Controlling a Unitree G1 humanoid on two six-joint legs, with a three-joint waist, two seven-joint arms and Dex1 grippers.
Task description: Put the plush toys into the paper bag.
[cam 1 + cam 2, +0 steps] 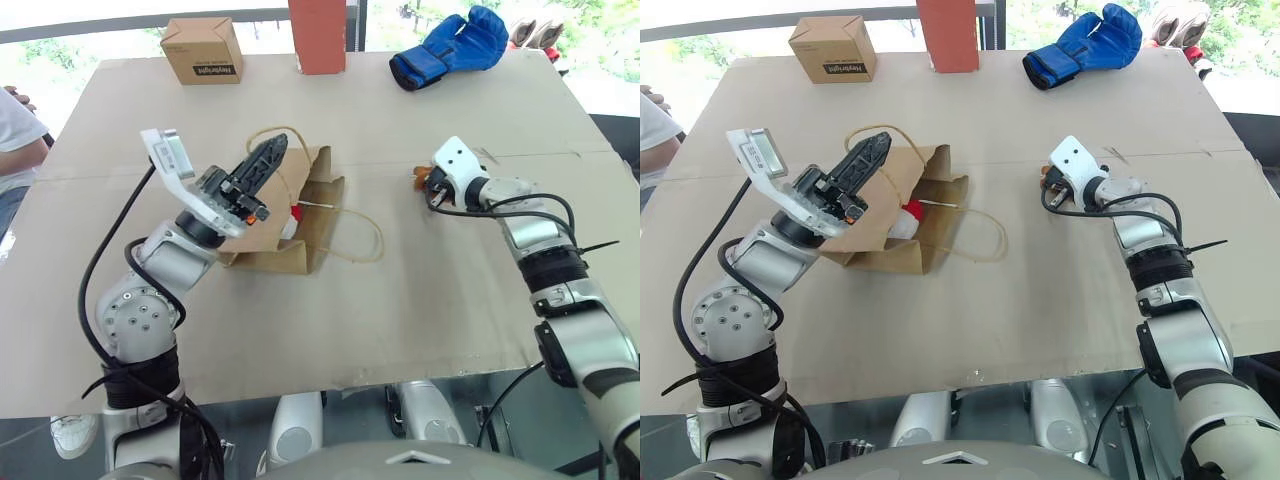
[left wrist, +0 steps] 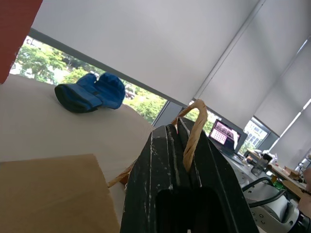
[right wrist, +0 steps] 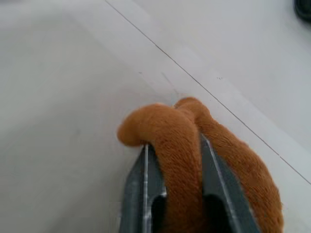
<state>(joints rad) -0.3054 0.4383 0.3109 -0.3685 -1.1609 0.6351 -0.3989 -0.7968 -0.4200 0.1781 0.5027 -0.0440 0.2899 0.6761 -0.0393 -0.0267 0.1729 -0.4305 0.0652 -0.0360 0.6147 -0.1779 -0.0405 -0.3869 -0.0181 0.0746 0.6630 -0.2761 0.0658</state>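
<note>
The brown paper bag (image 1: 290, 245) lies on its side at the table's middle left, mouth toward the right. My left gripper (image 1: 272, 150) is raised over it, shut on one twisted handle loop (image 2: 193, 141). A white plush toy with a red tip (image 1: 293, 215) shows just inside the bag's mouth. At the right of the table, my right gripper (image 1: 425, 185) is low on the surface and shut on the orange-brown plush toy (image 3: 233, 165), which bulges up between its fingers (image 3: 138, 194).
A small printed cardboard box (image 1: 203, 50), a tall red-orange box (image 1: 318, 35) and a blue boxing glove (image 1: 450, 48) stand along the table's far edge. A person's arm (image 1: 15, 140) shows at the left edge. The bag's second handle (image 1: 360, 240) trails on the table.
</note>
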